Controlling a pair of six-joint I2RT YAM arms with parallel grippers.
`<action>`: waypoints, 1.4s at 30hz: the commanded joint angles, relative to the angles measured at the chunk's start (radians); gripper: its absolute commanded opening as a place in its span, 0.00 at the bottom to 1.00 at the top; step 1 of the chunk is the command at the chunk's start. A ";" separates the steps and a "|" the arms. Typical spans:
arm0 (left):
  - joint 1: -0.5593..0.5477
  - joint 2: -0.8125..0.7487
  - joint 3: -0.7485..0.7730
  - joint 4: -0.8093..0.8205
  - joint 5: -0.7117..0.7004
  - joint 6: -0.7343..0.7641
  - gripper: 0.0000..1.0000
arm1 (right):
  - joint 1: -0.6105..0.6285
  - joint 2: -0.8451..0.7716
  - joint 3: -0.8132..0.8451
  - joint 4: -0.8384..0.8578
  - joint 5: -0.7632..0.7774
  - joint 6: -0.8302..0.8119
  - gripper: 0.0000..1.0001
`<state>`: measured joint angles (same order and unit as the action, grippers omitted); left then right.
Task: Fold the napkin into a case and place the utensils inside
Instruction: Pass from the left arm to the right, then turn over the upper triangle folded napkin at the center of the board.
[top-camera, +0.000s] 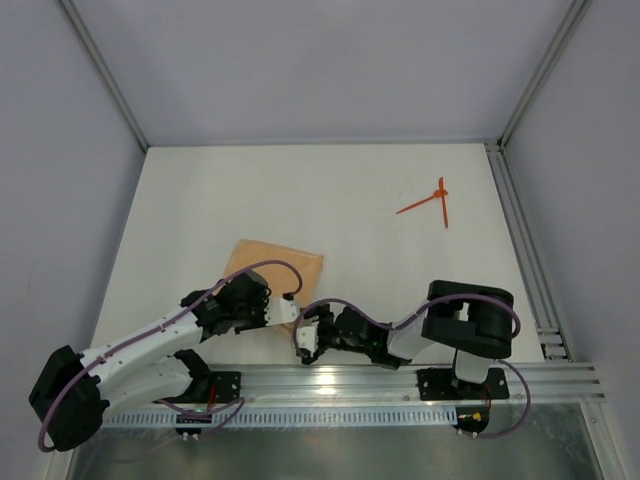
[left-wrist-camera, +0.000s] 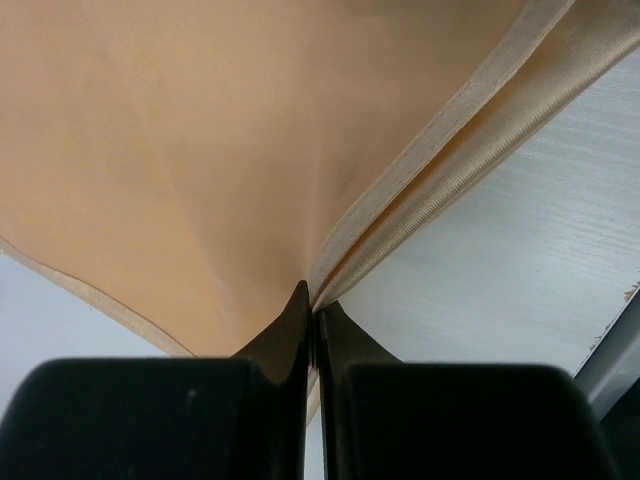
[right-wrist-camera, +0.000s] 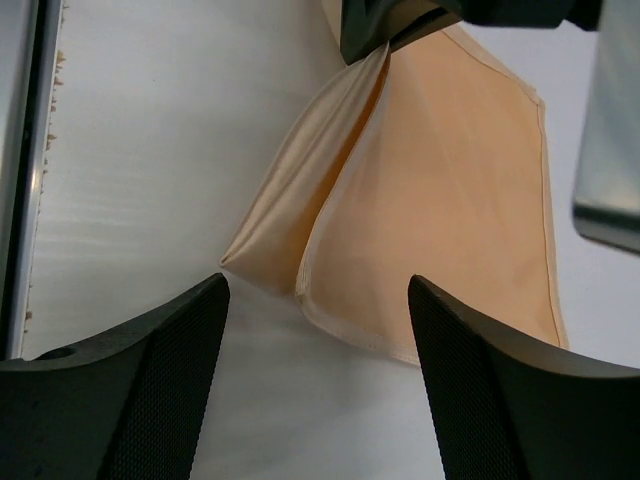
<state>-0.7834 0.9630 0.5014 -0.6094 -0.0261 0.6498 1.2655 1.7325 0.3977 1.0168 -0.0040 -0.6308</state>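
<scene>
The peach-orange napkin (top-camera: 283, 266) lies near the table's front, left of centre, with its near corner lifted. My left gripper (left-wrist-camera: 314, 308) is shut on that corner's hemmed edge, and two layers of cloth (left-wrist-camera: 200, 150) fan away from the pinch. My right gripper (right-wrist-camera: 318, 300) stands open just short of the napkin's (right-wrist-camera: 450, 190) hanging folds, touching nothing. In the overhead view it (top-camera: 305, 338) sits right beside the left gripper (top-camera: 291, 311). The cloth shows no case shape. The two orange-red utensils (top-camera: 430, 203) lie crossed at the far right, away from both arms.
An aluminium rail (top-camera: 400, 380) runs along the near edge under the arm bases, and a second rail (top-camera: 522, 250) lines the right side. Grey walls close in the white table (top-camera: 300, 190) on three sides.
</scene>
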 joint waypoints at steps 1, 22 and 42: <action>-0.004 -0.001 0.048 -0.023 0.023 -0.025 0.00 | 0.026 0.056 0.032 0.189 0.099 -0.032 0.77; -0.004 0.023 0.091 -0.067 0.100 -0.047 0.00 | 0.081 0.167 0.030 0.266 0.249 0.060 0.31; -0.002 -0.086 0.216 -0.268 0.226 -0.142 0.74 | -0.081 -0.257 0.193 -0.459 -0.076 0.451 0.03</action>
<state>-0.7834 0.9031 0.6617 -0.8307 0.1513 0.5331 1.2144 1.5169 0.5121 0.7334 0.0250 -0.2802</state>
